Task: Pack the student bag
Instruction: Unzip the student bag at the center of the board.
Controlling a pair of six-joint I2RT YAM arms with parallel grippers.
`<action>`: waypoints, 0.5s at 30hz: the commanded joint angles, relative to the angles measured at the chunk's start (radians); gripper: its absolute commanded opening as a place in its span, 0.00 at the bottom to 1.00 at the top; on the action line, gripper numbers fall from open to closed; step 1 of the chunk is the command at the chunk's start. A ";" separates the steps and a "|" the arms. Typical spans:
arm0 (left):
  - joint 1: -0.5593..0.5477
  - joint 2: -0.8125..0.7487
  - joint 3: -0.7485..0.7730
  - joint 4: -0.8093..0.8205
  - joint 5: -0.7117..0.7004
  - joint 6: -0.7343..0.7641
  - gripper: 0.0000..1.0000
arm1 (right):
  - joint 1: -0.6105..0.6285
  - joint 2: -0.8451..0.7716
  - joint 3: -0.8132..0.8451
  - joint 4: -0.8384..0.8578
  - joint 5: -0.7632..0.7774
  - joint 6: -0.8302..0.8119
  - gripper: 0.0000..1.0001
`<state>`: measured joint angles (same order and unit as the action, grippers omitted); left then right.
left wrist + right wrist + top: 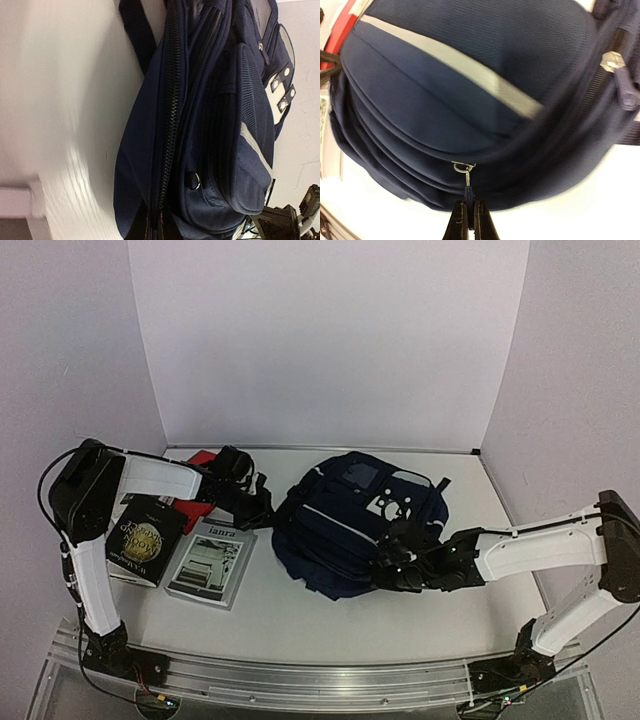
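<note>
Navy student bag (350,525) lies mid-frame; the right gripper (469,220) pinches its zipper pull (464,169) at bottom centre, and the left gripper (266,510) is clamped on its left edge.

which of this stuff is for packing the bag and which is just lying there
For the job: student bag; its zip pull, in the right jaws; black book, grey book, red item, probably to pack.
Just there: metal rail, a fixture.

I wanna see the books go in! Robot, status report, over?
Left gripper shut at student bag's edge. Right gripper shut on zipper pull. Bag closed; books outside, on its left.
</note>
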<state>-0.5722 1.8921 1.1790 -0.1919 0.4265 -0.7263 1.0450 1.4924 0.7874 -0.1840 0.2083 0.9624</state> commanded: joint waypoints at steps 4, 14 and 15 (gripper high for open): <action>0.096 0.104 0.245 -0.047 -0.017 0.206 0.22 | -0.025 -0.006 0.029 -0.056 0.042 -0.052 0.00; -0.009 -0.074 0.007 -0.014 -0.094 0.045 0.68 | -0.024 0.043 0.087 -0.030 0.033 -0.109 0.00; -0.035 -0.085 -0.006 -0.018 -0.103 0.025 0.68 | -0.025 0.051 0.092 -0.027 0.032 -0.112 0.00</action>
<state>-0.5085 1.9056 1.2349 -0.2118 0.3664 -0.6267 1.0195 1.5148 0.8283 -0.2193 0.2188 0.8825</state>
